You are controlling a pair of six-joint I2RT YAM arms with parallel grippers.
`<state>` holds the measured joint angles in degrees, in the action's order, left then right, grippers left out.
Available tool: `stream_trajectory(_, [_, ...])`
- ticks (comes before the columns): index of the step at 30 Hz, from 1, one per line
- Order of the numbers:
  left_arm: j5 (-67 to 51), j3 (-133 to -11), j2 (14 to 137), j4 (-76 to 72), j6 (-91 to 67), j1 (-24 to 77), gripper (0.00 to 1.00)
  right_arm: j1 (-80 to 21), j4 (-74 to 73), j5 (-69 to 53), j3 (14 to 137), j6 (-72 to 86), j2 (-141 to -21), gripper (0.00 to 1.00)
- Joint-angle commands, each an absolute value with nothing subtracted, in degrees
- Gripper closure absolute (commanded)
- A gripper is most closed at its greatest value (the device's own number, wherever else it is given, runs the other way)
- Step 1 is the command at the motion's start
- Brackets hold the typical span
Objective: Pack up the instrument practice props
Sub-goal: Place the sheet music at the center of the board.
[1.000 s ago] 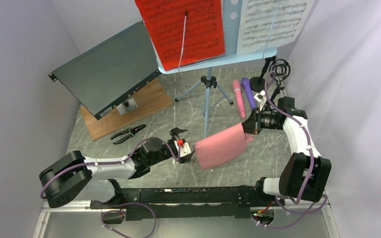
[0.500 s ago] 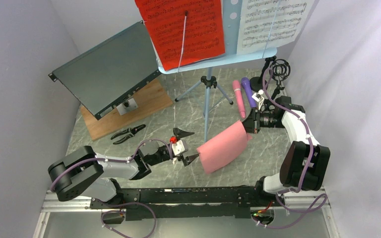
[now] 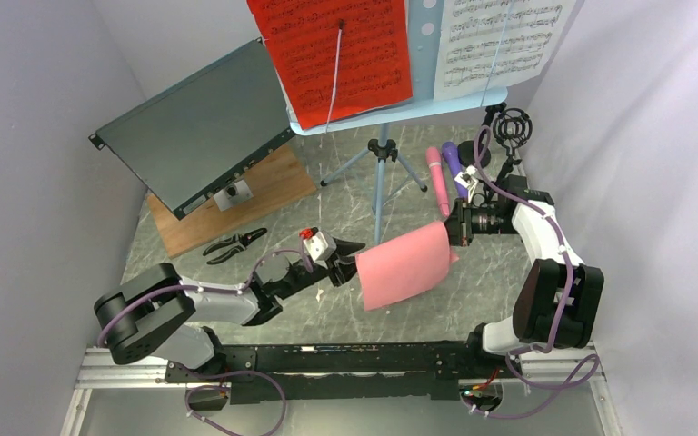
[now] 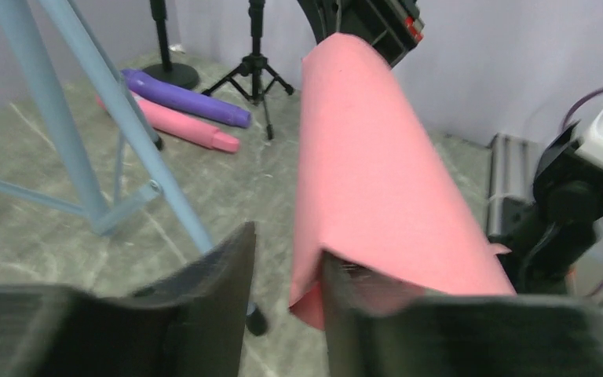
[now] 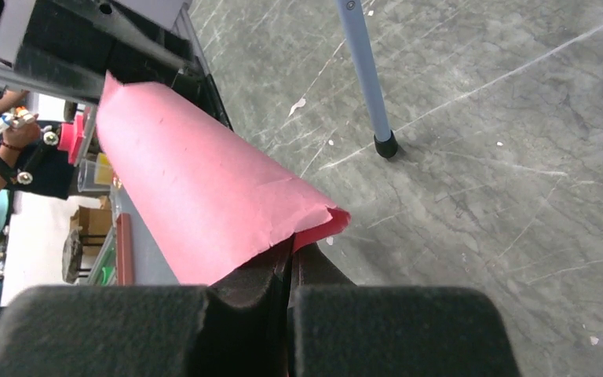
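The left claw (image 3: pixel 352 262) is closing in. A moment ago its jaws were standing wide just short of the pink page (image 3: pixel 406 263); now they are narrowing, with the sheet's loose corner sitting between them. On its own wrist view a sliver of gap is still showing on one side, so the fingers are apart and not yet pinching.

The right claw (image 3: pixel 454 232) is staying clamped on the opposite edge, keeping the page curled in the air between the two claws, clear of the table (image 3: pixel 482 286). To me this is looking like a two-handed fold or a handover getting under way.

Just beyond the right claw, the pink microphone (image 3: pixel 437 180) and purple microphone (image 4: pixel 184 94) are lying untouched. Well beyond both claws, the red page (image 3: pixel 336 54) and white page (image 3: pixel 500 41) are sitting on the light-blue music rack (image 3: pixel 400 113), so most of the packing is waiting.
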<state>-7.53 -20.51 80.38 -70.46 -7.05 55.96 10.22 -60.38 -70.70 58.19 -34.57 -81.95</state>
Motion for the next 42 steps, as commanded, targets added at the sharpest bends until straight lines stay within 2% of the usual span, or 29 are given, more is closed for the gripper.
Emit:
stream_trajectory(1, [-6.2, -23.6, 79.9, -68.8, -17.0, 55.6, 0.71, 9.4, -60.3, -70.1, 58.6, -37.5, -80.8, 1.0])
stream_trajectory(4, [-6.0, -25.1, 77.9, -62.0, -24.2, 54.2, 0.97, 9.2, -60.6, -69.7, 58.3, -38.5, -80.7, 1.0])
stream_trajectory(5, [-5.9, -25.6, 77.1, -59.4, -26.7, 53.5, 1.0, 9.1, -60.6, -69.5, 58.2, -38.7, -80.7, 1.0])
stream_trajectory(7, [-5.5, -26.2, 75.5, -54.6, -31.6, 52.2, 1.0, 9.1, -60.5, -69.3, 57.9, -39.1, -80.5, 0.98])
stream_trajectory(10, [-7.5, -27.3, 73.5, -46.9, -39.8, 49.4, 1.0, 9.1, -61.0, -69.7, 57.7, -40.6, -80.3, 0.89])
stream_trajectory(16, [-15.6, -30.2, 71.3, -34.0, -50.6, 44.8, 1.0, 9.1, -66.8, -72.1, 58.8, -48.7, -80.7, 0.46])
stream_trajectory(19, [-18.5, -31.9, 70.8, -28.1, -52.6, 44.0, 1.0, 9.1, -67.7, -72.7, 58.7, -50.9, -80.3, 0.3])
stream_trajectory(21, [-19.9, -32.6, 70.3, -24.5, -53.5, 43.7, 1.0, 9.1, -67.1, -72.8, 58.3, -50.8, -79.9, 0.24])
stream_trajectory(25, [-21.0, -33.5, 68.2, -16.0, -54.6, 43.2, 1.0, 9.1, -65.3, -72.2, 57.6, -49.6, -79.2, 0.18])
stream_trajectory(32, [-15.9, -36.9, 62.9, 4.7, -48.9, 42.9, 1.0, 9.1, -64.7, -71.4, 57.7, -49.3, -79.1, 0.17])
stream_trajectory(37, [-6.1, -41.9, 61.5, 25.4, -42.2, 42.7, 1.0, 9.1, -63.8, -70.5, 57.5, -48.5, -78.3, 0.16])
stream_trajectory(42, [5.3, -43.4, 64.1, 36.4, -39.2, 42.0, 1.0, 9.1, -63.8, -70.1, 57.5, -48.7, -78.1, 0.16])
